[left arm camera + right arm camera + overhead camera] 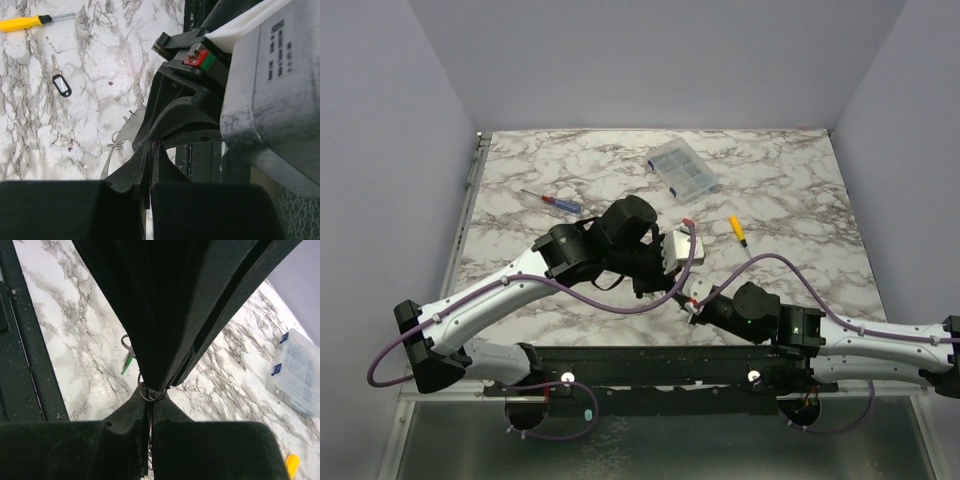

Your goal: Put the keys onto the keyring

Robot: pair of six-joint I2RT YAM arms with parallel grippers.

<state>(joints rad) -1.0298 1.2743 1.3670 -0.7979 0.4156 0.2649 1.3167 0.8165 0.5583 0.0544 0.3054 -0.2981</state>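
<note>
By the counter's (790, 190) near edge, the left fingers (131, 174) are shut tight. They meet the right fingers (127, 414), which pinch the keyring (142, 392). A tagged key (59, 81) and a yellow screwdriver (21, 23) lie beyond.

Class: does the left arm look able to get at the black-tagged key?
Probably not yet: the left claw is shut at the keyring, though the key lies uncovered on open marble.

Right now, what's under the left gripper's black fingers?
A metal ring, pinched at the right gripper's tips, over the marble table. The left gripper covers part of the view.
</note>
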